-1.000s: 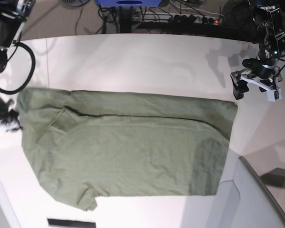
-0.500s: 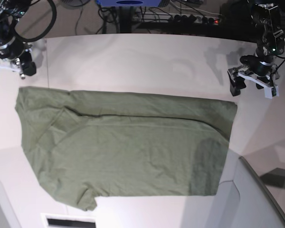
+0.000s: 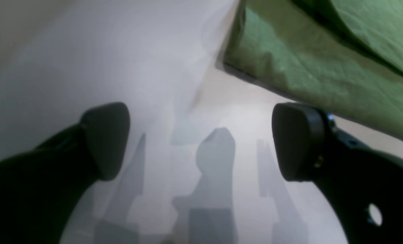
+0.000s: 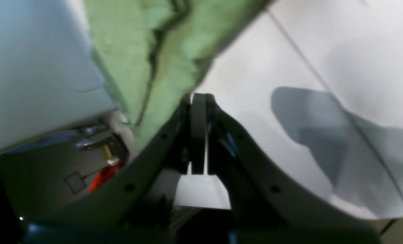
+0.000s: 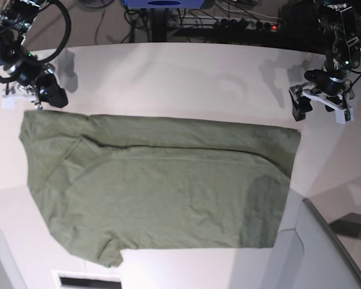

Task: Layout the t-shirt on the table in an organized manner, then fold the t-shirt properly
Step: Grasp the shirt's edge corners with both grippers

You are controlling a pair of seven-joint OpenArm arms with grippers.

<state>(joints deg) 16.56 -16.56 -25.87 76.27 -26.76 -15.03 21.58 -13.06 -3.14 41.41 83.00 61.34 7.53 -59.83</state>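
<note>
t-shirt (image 5: 159, 186), olive green, is seen spread flat across the middle of the white surface (image 5: 186, 78), with its upper edge folded over into a long band and one short sleeve pointing toward the lower left of the base view. the cloth is lightly creased, and a darker shadowed patch is seen near its right edge. no part of the shirt is held.

the surface is matte and pale, with a thin seam line near its left end and a curved far edge. shadows of the arms are cast on it. beyond that edge, a dark floor with cables (image 5: 228, 18), a power strip (image 5: 253, 25) and a blue object (image 5: 165, 3) is seen. a grey panel (image 5: 325, 253) is seen at the lower right corner of the base view.

the left claw (image 5: 322, 108) is held over bare surface just beyond the shirt's upper right corner, its fingers spread wide with nothing between them. the right claw (image 5: 45, 96) is held just above the shirt's upper left corner, its fingers pressed together on nothing.

in the left wrist view, the two dark pads (image 3: 298, 140) are shown well apart over the surface, with a corner of the shirt close by and the claw's own shadows below. in the right wrist view, which is blurred, the shut fingertips (image 4: 198, 112) are shown at the shirt's edge, whether touching cannot be told; the seam line is seen there, and a red object (image 4: 104, 174) below the surface edge, which the base view does not show.
</note>
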